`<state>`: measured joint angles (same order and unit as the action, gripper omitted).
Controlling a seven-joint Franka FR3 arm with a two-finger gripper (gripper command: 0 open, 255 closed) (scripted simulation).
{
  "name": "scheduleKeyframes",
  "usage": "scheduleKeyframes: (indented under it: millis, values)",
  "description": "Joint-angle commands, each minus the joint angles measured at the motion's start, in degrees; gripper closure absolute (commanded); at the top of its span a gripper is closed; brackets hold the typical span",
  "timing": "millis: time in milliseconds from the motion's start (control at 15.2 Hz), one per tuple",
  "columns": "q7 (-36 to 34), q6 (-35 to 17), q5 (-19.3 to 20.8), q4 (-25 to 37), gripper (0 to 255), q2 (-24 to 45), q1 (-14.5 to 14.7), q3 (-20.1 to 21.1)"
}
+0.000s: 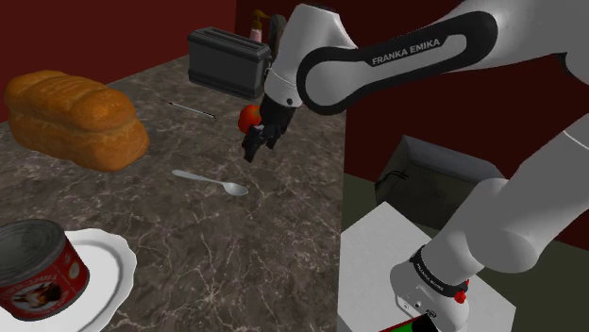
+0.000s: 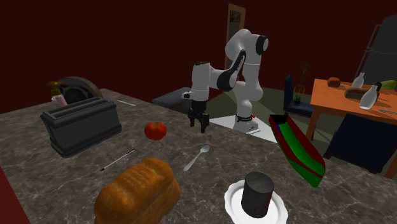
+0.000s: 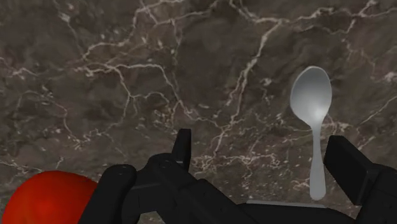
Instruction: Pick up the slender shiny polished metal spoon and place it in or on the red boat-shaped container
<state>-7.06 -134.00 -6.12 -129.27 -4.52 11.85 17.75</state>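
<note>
Dark marble table [image 1: 283,236]. The red boat-shaped container [image 2: 296,149] is recorded in the second exterior view, by the table's edge at that view's right, well apart from the spoon [image 2: 196,158]. The hand [image 3: 264,162] is held over the table, fingers apart, nothing clasped. The spoon is laid flat on the table — bowl pointed toward the arm [image 2: 219,76], handle toward the bread loaf [image 2: 137,194].

Dark veined tabletop [image 1: 236,245] carries spoon [image 1: 210,181], tomato [image 2: 155,130], bread loaf [image 1: 75,118], toaster [image 1: 224,61], white plate [image 1: 115,253]; spoon lies flat near tomato.
</note>
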Motion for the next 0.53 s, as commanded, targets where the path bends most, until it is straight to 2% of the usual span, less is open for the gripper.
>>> scheduleKeyframes:
  millis: [0, 462]
  values:
    - [-0.47, -1.97, 0.73, 2.26, 0, 3.31, 0.67, 0.89]
    - [-3.51, -7.56, 5.59, 11.91, 0, 15.79, 4.14, 3.09]
